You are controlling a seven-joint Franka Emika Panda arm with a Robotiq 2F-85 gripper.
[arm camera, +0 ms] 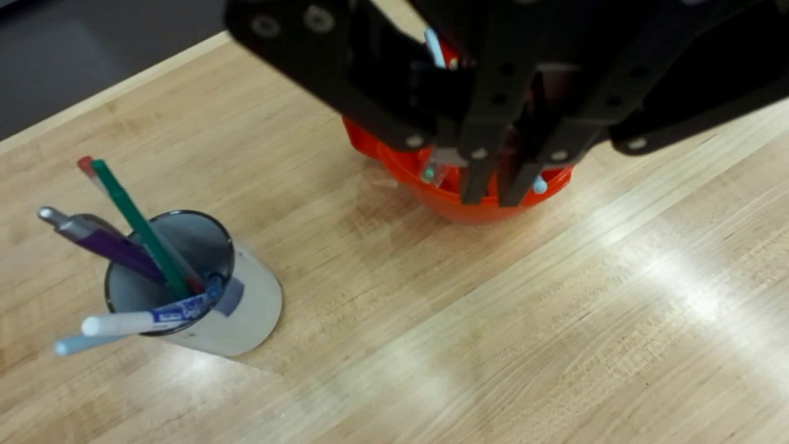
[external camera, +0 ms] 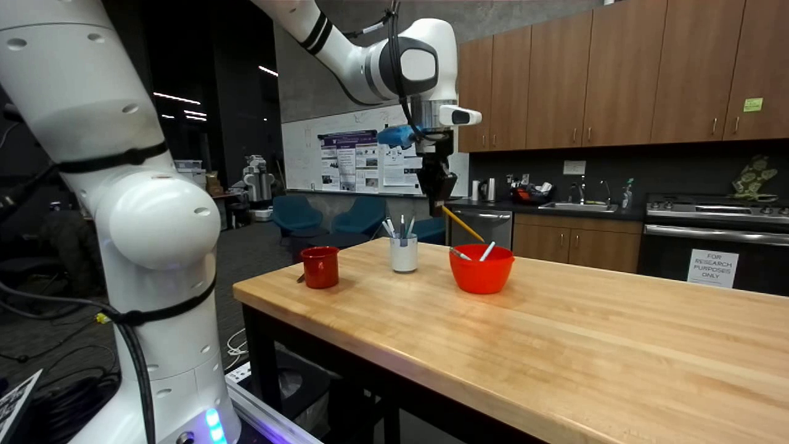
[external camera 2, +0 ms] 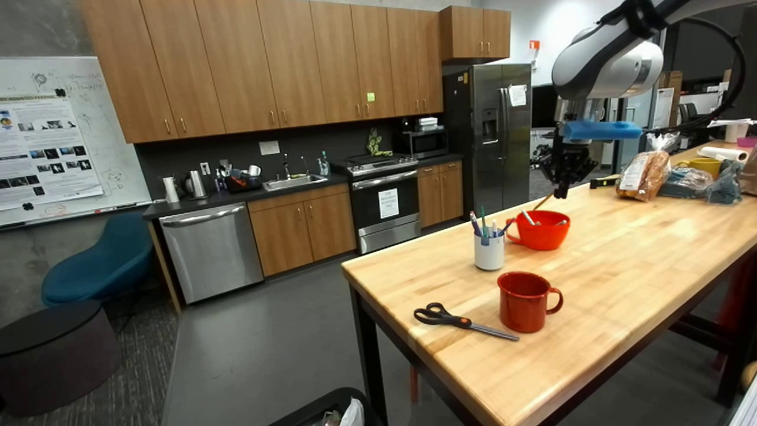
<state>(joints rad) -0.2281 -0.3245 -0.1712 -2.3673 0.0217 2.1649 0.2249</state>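
A yellow pencil [external camera: 463,224] slants down from a black end effector [arm camera: 492,196] to the far rim of a red bowl [external camera: 482,276]; whether its lower end is inside or just behind the rim cannot be told. The end effector is almost fully closed, apparently pinching the pencil near its upper end. A white pen [external camera: 487,251] and a clear pen [external camera: 460,254] lean out of the bowl.

The bowl stands on a pale wooden desk [external camera: 592,320], near the edge facing wooden cabinets [external camera 2: 278,239], a strip of wood between. Near it, not touching, a white cup [arm camera: 256,308] holds upright pens. Well apart, toward the desk's end, sits a red mug [external camera 2: 523,305]. Black-handled scissors [external camera 2: 461,322] lie just beside it, blades toward its base, handles close to the end edge. Farther along, past the bowl, stands bagged bread [external camera 2: 644,174].
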